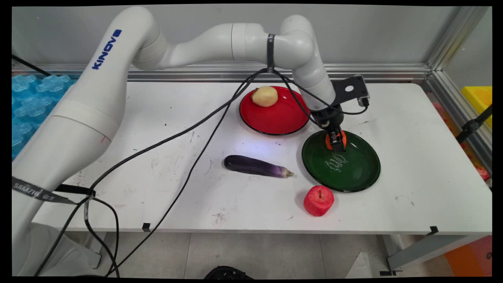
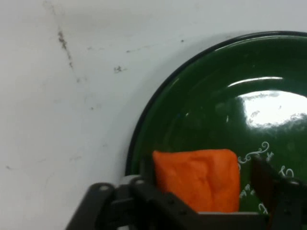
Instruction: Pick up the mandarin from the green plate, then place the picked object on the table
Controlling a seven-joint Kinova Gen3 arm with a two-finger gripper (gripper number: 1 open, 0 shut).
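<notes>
My gripper (image 1: 336, 144) is down at the far left rim of the green plate (image 1: 353, 173). An orange chunk of toy food (image 1: 342, 138) sits between its fingers. In the hand view the orange chunk (image 2: 196, 179) lies just inside the green plate's rim (image 2: 144, 129). The left finger (image 2: 144, 189) is against it, and a narrow strip of plate shows between it and the right finger (image 2: 266, 177). The jaws stand around the chunk without closing fully on it.
A red plate (image 1: 283, 118) with a yellowish potato (image 1: 265, 96) lies behind the green one. A purple eggplant (image 1: 257, 166) lies left of the green plate and a red apple (image 1: 318, 200) in front of it. Black cables (image 1: 188, 133) hang across the table's left half.
</notes>
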